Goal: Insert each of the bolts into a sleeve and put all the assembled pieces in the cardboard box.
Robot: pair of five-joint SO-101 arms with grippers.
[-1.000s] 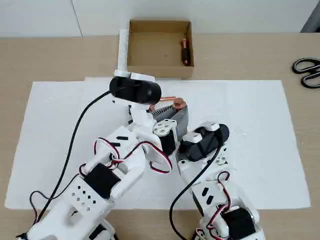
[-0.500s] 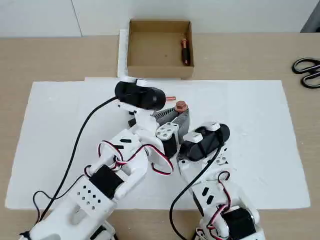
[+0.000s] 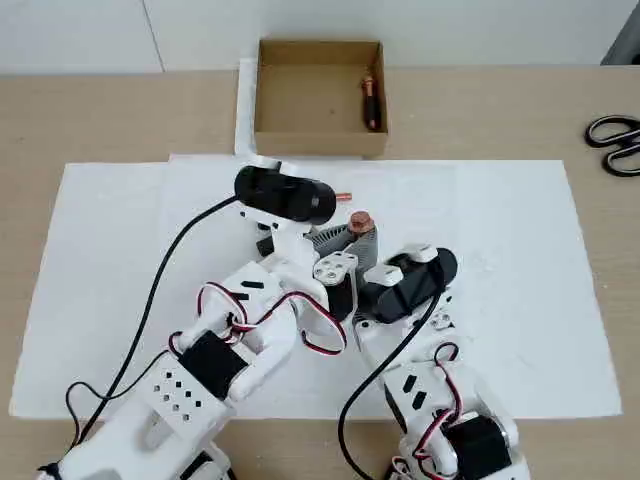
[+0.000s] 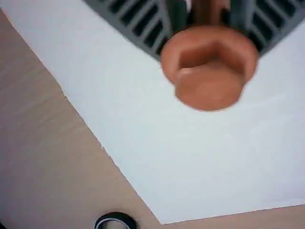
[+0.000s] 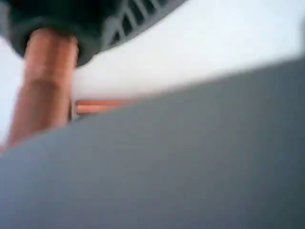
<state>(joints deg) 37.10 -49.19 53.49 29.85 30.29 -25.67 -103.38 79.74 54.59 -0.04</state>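
My left gripper (image 3: pixel 352 232) is shut on a copper bolt. The bolt's hex head (image 3: pixel 360 220) (image 4: pixel 209 67) sticks out between the grey ribbed fingers (image 4: pixel 138 19), above the white sheet. Another copper bolt (image 3: pixel 342 196) (image 5: pixel 100 106) lies on the sheet just beyond, partly under the left arm's black wrist. My right gripper (image 3: pixel 374 262) sits right beside the left one, on the near side. In the right wrist view the bolt's shank (image 5: pixel 45 81) hangs from a dark ribbed part. The cardboard box (image 3: pixel 262 100) at the back holds one assembled copper piece (image 3: pixel 370 100).
A white paper sheet (image 3: pixel 500 260) covers the middle of the wooden table. Black scissors (image 3: pixel 615 143) lie at the far right edge, and one of their loops (image 4: pixel 114 220) shows in the left wrist view. A blurred grey surface (image 5: pixel 190 167) blocks much of the right wrist view.
My left arm has shifted a little to the right and nearer, carrying the bolt closer to the right gripper. The right arm has kept still.
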